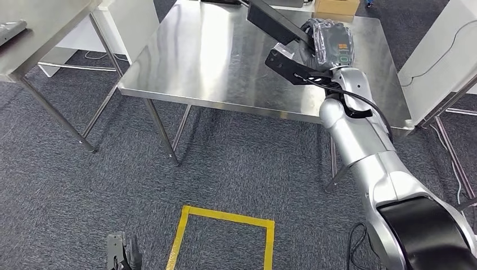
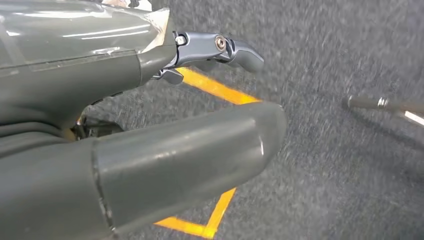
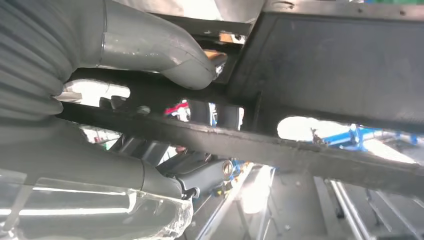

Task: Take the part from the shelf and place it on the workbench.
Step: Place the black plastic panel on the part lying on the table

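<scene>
The part (image 1: 277, 23), a flat black metal piece with a bar-like edge, is held above the far right area of the steel counter (image 1: 214, 56) by the right hand (image 1: 325, 44). In the head view the part is seen slanting up and left from the hand, over the counter top; whether it touches the surface cannot be told. In the right wrist view the part (image 3: 320, 75) is seen as a dark, rough plate with a cut-out and a thick lower bar, and the thumb (image 3: 160, 50) is pressed on it from one side with darker fingers on the other, so the right hand is closed around the part. The hand is wrapped in a clear plastic cover. The silver right arm (image 1: 360, 140) is stretched forward from the lower right.

The left hand (image 1: 122, 252) is hung low over grey carpet (image 1: 84, 197), beside a yellow tape square (image 1: 225, 216). In the left wrist view its thumb (image 2: 190, 150) and a dark finger (image 2: 220, 47) are spread apart with nothing between them.

A cardboard box (image 1: 336, 7) is seen at the counter's far edge.
</scene>
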